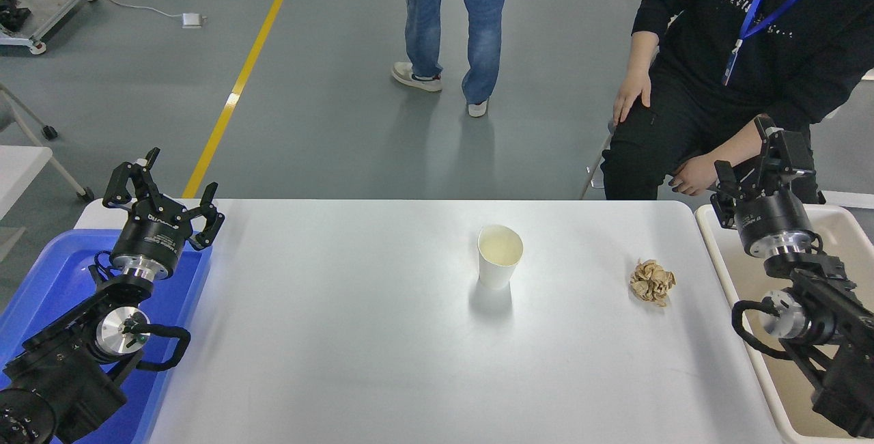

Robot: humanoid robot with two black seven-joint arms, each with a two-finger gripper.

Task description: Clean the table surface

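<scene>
Large smooth white rectangular table surface [341, 335]: fills the middle, rounded far corners. White paper cup [499, 256]: upright, centre, wide bare surface on every side. Crumpled tan paper ball [652, 281]: right of cup, apart from it, nearer the right edge. Blue plastic tray [48, 280]: at left edge, under left gripper [167, 188], fingers spread. Beige plastic bin [847, 239]: at right edge, beneath right gripper [748, 164], fingers parted, empty. Seated person [737, 54]: beyond the far right corner.

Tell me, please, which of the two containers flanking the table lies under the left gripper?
The blue tray at the table's left edge; the left gripper hangs above it. The beige bin sits opposite, under the right arm.
</scene>
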